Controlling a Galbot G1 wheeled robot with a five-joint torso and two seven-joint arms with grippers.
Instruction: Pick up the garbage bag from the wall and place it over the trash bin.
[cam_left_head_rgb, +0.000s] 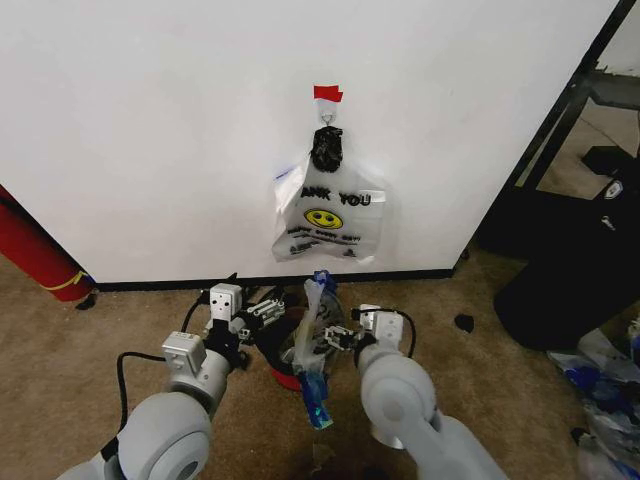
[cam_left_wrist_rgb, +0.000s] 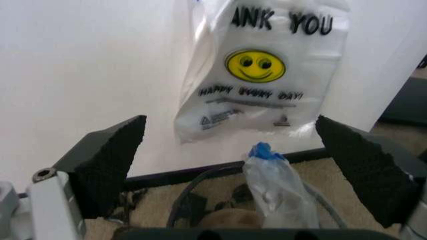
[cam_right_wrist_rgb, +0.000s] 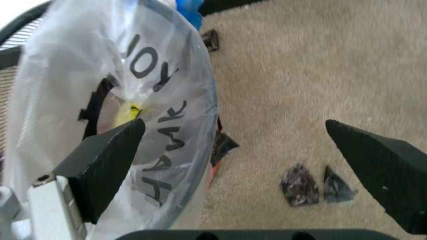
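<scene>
Thin translucent white plastic garbage bag with black lettering and blue-tinted handles lies draped over the small round dark trash bin on the beige carpet, between the two grippers. An identical printed bag hangs from the metal hook on the plain white wall, under a red tape patch. Left gripper and right gripper sit beside the bin, jaws spread wide, holding nothing
</scene>
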